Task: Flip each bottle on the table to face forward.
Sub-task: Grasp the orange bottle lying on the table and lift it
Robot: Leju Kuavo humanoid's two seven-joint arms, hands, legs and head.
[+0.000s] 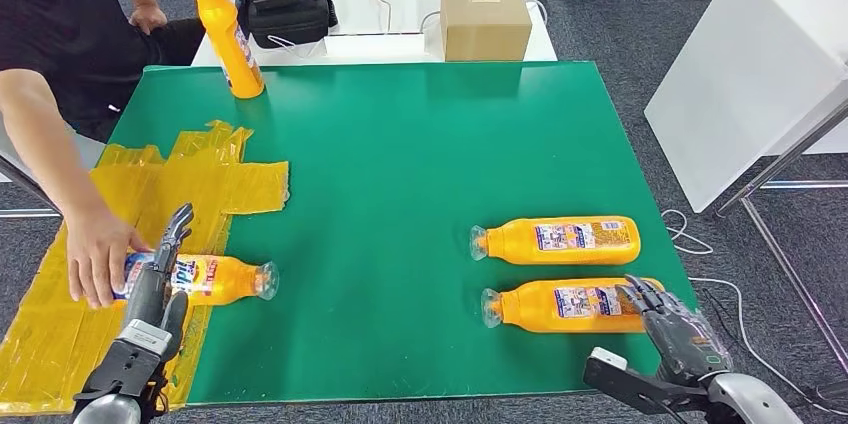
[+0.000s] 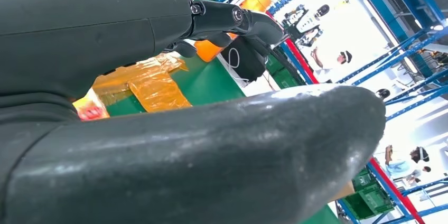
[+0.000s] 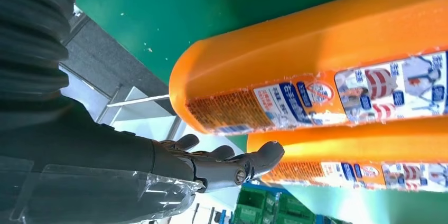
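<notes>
Person's hand (image 1: 95, 254) on left bottle (image 1: 215, 279), left hand (image 1: 160, 284) open; right hand (image 1: 680, 329) spread, empty

Fingers (image 3: 232, 166) beside orange bottles (image 3: 317, 60)

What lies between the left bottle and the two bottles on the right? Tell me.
Nothing: in the head view, bare green table separates the left bottle from the two right bottles.

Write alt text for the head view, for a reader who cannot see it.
A green table holds three orange bottles lying down and one upright bottle at the far left. The left hand is open and a person's hand touches the left bottle; the right hand reaches the nearest right bottle.
</notes>
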